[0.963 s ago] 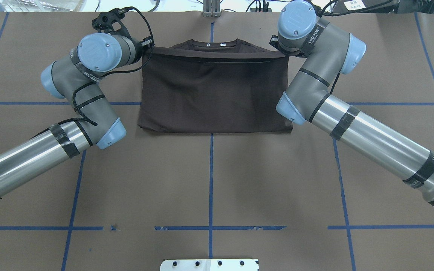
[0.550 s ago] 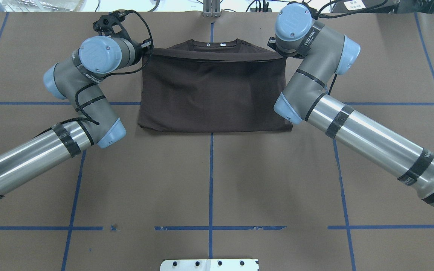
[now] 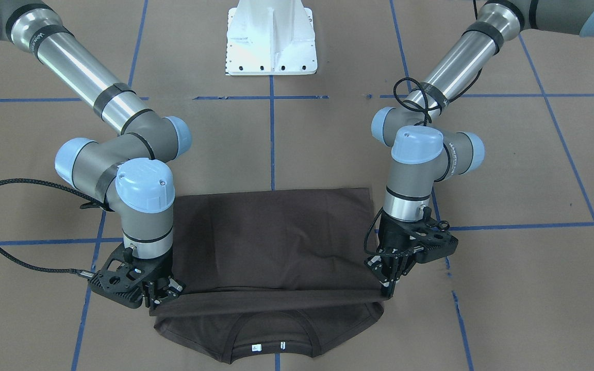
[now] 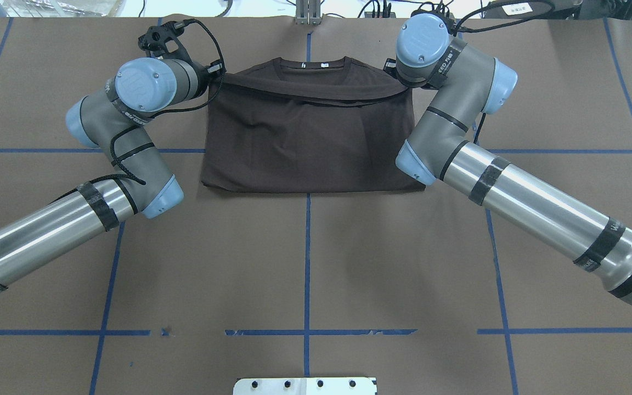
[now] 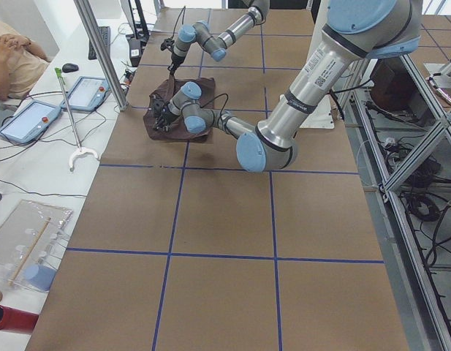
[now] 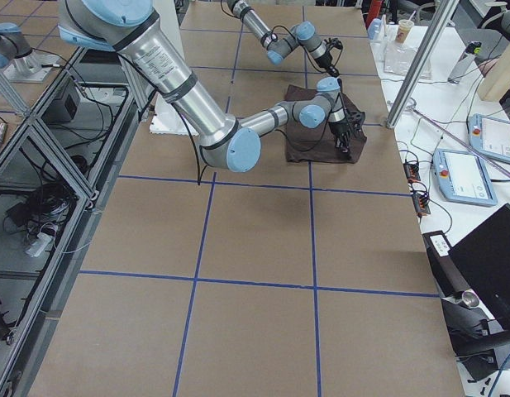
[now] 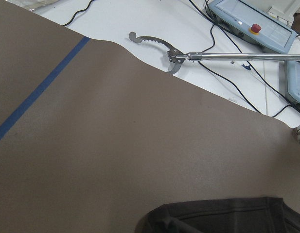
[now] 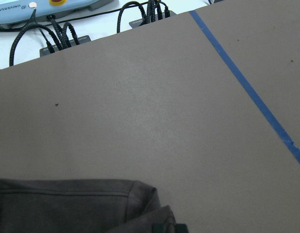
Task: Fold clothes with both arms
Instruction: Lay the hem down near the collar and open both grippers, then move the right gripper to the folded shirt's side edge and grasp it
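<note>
The dark grey-brown T-shirt (image 4: pixel 310 142) lies folded on the brown table, its lower half brought up over the chest. The collar (image 3: pixel 271 335) with white tags (image 3: pixel 257 348) stays uncovered at the far edge. My left gripper (image 3: pixel 387 291) is shut on one corner of the folded-over hem. My right gripper (image 3: pixel 160 304) is shut on the other corner. The hem (image 3: pixel 271 301) runs between them just short of the collar. From overhead the wrists cover both grippers, and the hem (image 4: pixel 316 99) sags slightly. Each wrist view shows only a bit of shirt (image 7: pixel 222 216) (image 8: pixel 67 208).
The white pedestal base (image 3: pixel 271 44) is bolted at the robot's side of the table. Blue tape lines (image 4: pixel 307 263) cross the brown surface. Beyond the far edge lie a metal reacher tool (image 7: pixel 188 56), teach pendants (image 7: pixel 252 24) and cables (image 8: pixel 57 34). A person (image 5: pixel 13 58) sits there.
Both wrists have drifted slightly inward and down with the hem. The hem, straight and taut before, now sags and the top layer shows wrinkles.
</note>
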### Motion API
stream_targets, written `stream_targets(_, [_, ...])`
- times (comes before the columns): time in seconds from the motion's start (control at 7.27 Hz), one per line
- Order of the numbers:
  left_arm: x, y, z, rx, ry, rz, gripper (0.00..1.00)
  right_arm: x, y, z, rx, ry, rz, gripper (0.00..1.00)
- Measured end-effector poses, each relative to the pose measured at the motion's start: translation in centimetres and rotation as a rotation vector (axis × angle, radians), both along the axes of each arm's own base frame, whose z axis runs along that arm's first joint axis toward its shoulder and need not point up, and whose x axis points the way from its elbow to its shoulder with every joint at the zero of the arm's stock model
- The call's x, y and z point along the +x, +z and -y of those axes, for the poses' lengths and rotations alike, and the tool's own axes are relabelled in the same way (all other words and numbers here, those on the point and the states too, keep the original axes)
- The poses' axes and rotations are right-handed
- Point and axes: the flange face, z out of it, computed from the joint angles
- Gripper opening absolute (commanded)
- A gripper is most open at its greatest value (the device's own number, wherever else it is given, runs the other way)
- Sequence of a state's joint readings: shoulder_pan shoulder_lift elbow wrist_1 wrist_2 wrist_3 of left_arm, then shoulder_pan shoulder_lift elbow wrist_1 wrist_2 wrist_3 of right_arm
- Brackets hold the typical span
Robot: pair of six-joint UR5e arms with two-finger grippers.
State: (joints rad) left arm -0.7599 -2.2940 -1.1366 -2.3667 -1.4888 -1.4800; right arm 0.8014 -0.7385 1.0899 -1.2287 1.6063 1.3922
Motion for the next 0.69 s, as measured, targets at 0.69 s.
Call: stream_targets(0.69, [-1.6,2.3,-2.3,0.067,0.068,-0.119,0.52,5.9,1.8,-10.9,-0.021,-0.076,0.217,0.6])
